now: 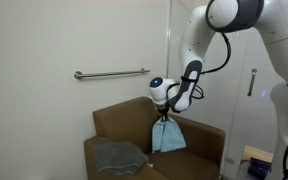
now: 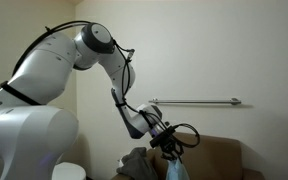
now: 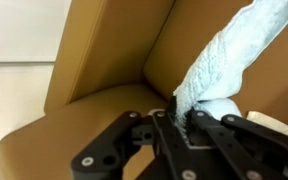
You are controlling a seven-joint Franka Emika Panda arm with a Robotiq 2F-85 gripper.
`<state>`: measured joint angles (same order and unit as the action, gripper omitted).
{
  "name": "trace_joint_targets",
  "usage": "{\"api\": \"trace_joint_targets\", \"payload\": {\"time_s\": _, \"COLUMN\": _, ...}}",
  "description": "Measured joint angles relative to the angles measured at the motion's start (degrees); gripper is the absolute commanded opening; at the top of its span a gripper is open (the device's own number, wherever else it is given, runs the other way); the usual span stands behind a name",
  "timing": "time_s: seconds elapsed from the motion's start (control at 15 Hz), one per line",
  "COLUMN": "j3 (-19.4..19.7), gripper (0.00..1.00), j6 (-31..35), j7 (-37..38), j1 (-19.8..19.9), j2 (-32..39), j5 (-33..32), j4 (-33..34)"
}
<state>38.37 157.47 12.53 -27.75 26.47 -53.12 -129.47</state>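
your pincer (image 1: 164,117) is clamped on a top corner of the light blue towel (image 1: 168,138), which hangs limp over the brown armchair (image 1: 119,122), near a grey cloth (image 1: 119,155). the towel looks light, soft and floppy, so a bunched corner should hold best.

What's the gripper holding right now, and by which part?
The gripper is shut on a light blue cloth, pinched at its bunched top end. The rest of the cloth hangs down over the brown armchair.
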Motion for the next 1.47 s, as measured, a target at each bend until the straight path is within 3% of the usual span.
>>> {"api": "trace_joint_targets", "payload": {"time_s": 0.2, "j3": 5.20, "gripper": 0.04, "j6": -5.80, "j7": 9.07, "j1": -11.99, "j2": -7.17, "j5": -10.57, "j4": -2.46}}
{"api": "trace_joint_targets", "payload": {"time_s": 0.33, "j3": 3.43, "gripper": 0.04, "j6": -14.61, "j7": 14.99, "j1": -16.25, "j2": -12.86, "j5": -16.52, "j4": -2.95}}
{"api": "trace_joint_targets", "payload": {"time_s": 0.53, "j3": 1.84, "gripper": 0.04, "j6": -28.09, "j7": 17.55, "j1": -24.75, "j2": -20.97, "j5": -17.49, "j4": -3.45}}
{"api": "trace_joint_targets", "payload": {"time_s": 0.6, "j3": -1.37, "gripper": 0.04, "j6": -32.53, "j7": 17.82, "j1": -25.41, "j2": -23.37, "j5": -17.45, "j4": -3.32}}
{"api": "trace_joint_targets", "payload": {"time_s": 0.8, "j3": -15.62, "gripper": 0.04, "j6": -39.75, "j7": 17.87, "j1": -20.56, "j2": -27.77, "j5": -15.69, "j4": -2.28}}
{"api": "trace_joint_targets", "payload": {"time_s": 1.0, "j3": -27.28, "gripper": 0.04, "j6": -38.03, "j7": 17.64, "j1": -10.65, "j2": -27.75, "j5": -13.59, "j4": -1.11}}
{"api": "trace_joint_targets", "payload": {"time_s": 1.27, "j3": -34.53, "gripper": 0.04, "j6": -25.37, "j7": 17.59, "j1": 3.35, "j2": -23.23, "j5": -13.43, "j4": -0.88}}
{"api": "trace_joint_targets", "payload": {"time_s": 1.47, "j3": -37.44, "gripper": 0.04, "j6": -16.71, "j7": 16.77, "j1": 10.54, "j2": -17.03, "j5": -13.48, "j4": 0.89}}
